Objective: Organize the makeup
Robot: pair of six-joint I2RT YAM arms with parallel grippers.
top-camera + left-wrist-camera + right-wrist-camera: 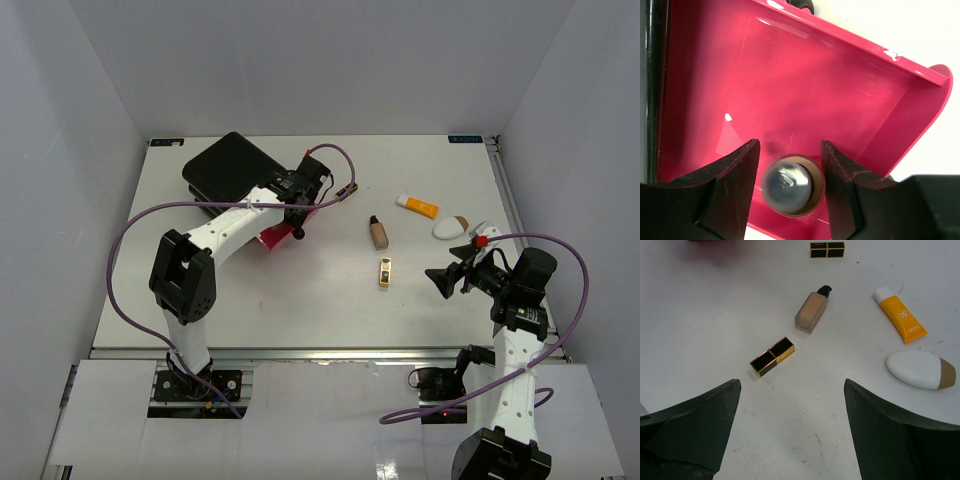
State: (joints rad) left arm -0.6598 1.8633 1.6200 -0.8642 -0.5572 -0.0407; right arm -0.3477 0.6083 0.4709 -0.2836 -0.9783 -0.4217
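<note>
My left gripper (pixel 298 217) hangs over the open pink drawer (pixel 272 238) of the black box (pixel 225 166). In the left wrist view its jaws (pixel 790 149) stand apart around a blurred round bottle seen end-on (pixel 788 184), above the drawer floor (pixel 790 75). On the table lie a beige black-capped foundation bottle (pixel 379 231), a black-and-gold lipstick (pixel 385 271), a second lipstick (pixel 347 190), an orange white-capped tube (pixel 417 206) and a white oval bottle (pixel 451 226). My right gripper (pixel 447 278) is open and empty, right of the near lipstick (pixel 772 356).
The right wrist view also shows the foundation bottle (pixel 812 310), the orange tube (pixel 900 315), the white bottle and the far lipstick (pixel 827 249). The purple cable of the left arm loops over the table's left side (pixel 125 240). White walls close in the table.
</note>
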